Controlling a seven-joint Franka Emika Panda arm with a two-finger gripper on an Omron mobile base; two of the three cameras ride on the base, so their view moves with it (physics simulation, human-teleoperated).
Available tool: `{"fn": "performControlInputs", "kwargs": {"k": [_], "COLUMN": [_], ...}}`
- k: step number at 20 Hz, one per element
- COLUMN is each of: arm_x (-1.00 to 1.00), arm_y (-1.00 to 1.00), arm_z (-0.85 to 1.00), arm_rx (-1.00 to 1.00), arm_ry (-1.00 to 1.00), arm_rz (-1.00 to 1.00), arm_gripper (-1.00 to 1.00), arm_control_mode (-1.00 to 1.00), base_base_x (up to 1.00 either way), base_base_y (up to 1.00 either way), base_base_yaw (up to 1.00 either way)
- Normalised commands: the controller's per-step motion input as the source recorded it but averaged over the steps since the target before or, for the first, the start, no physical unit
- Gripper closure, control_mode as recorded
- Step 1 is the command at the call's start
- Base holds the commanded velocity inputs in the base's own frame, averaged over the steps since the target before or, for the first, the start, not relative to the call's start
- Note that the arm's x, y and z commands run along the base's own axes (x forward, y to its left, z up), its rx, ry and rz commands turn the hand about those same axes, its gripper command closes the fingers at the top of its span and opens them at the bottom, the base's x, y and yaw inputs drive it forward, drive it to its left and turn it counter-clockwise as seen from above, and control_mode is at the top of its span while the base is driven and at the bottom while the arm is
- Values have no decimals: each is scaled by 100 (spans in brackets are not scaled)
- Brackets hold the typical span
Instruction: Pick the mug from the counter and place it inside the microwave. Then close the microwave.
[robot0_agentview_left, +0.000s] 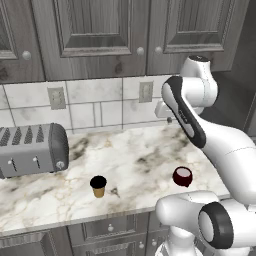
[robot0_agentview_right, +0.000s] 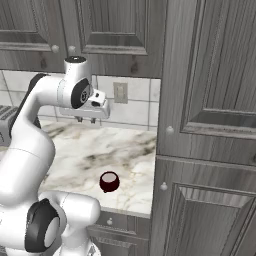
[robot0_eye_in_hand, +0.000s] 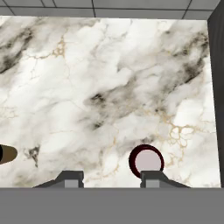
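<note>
Currently the gripper (robot0_eye_in_hand: 111, 177) is hanging high above the counter (robot0_eye_in_hand: 109, 87), pointing straight down, jaws parted about halfway and holding nothing. In the hand view both fingertips (robot0_eye_in_hand: 70, 177) are poking up at the bottom edge with bare marble between them.

Key relation: the mug (robot0_eye_in_hand: 146, 160) is sitting upright on the counter, not between the jaws but offset toward the right-hand fingertip as the hand view frames it, its rim just above that tip. The pale inside is facing straight up at the camera, so the mug's axis is running vertical, in line with the approach. I'm judging the next move as a short sideways shift to centre the mug, then a long descent. I can't make out a handle from here, so jaw alignment is staying an open question.

In the right base view the mug (robot0_agentview_right: 109, 182) is standing near the counter's front edge, close to the tall cabinet (robot0_agentview_right: 205, 150) on the right, with the hand well above and behind it.

Counts: one mug, one black-and-tan cup (robot0_agentview_left: 98, 186) standing well apart to the mug's left, one silver toaster (robot0_agentview_left: 32, 149) at the far left, two wall outlets (robot0_agentview_left: 56, 98) on the tiled backsplash, one arm working.
</note>
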Motion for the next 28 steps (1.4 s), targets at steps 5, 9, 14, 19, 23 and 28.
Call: {"fn": "performControlInputs", "kwargs": {"k": [5,9,14,19,23,28], "arm_x": [0,-4,-32,-30,-32,-16], "arm_y": [-2,9,2,-24,-33,-28], "arm_z": [-1,0,-13,-37,-39,-31], "arm_rx": [1,0,0,0,-1,-10], "arm_ry": [0,0,4,5,0,5], "arm_rz": [0,0,2,3,4,3], "arm_gripper": [-100,-100,-100,-100,-100,-100], "arm_control_mode": [-100,-100,-100,-100,-100,-100], "base_base_x": [0,0,0,0,0,0], "base_base_y": [0,0,0,0,0,0], "base_base_yaw": [0,0,0,0,0,0]}}
